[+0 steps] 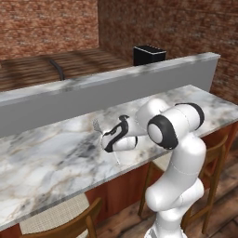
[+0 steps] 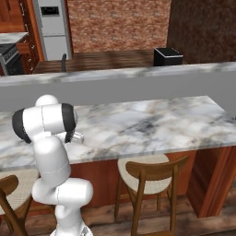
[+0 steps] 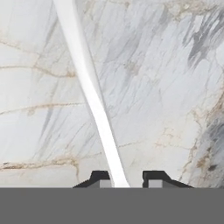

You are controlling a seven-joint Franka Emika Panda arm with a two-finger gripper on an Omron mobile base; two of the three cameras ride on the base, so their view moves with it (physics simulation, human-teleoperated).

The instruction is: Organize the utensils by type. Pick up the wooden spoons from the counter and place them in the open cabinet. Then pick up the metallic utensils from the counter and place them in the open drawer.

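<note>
The arm bends low over the marble counter (image 1: 51,158), its pincer (image 1: 108,135) down close to the top, a little in from the near edge. From the hand view the two dark fingertips (image 3: 99,178) stand narrow, one on each side of a slim pale metal handle (image 3: 89,94) that runs between them and away across the veined marble; whether the pads actually press on it I cannot tell. In the left base view the far end of that utensil shows as a fork (image 1: 98,125) with its tines pointing toward the grey raised ledge (image 1: 107,90), just left of the hand and lying flat on the counter. Beyond the ledge a black bin (image 1: 148,55) stands on the wooden floor in front of the brick wall. Wooden stools (image 2: 147,173) with pale woven seats are tucked under the near edge of the counter, one on either side of the robot's base. At far left in the right base view stands a silver refrigerator (image 2: 52,25).
</note>
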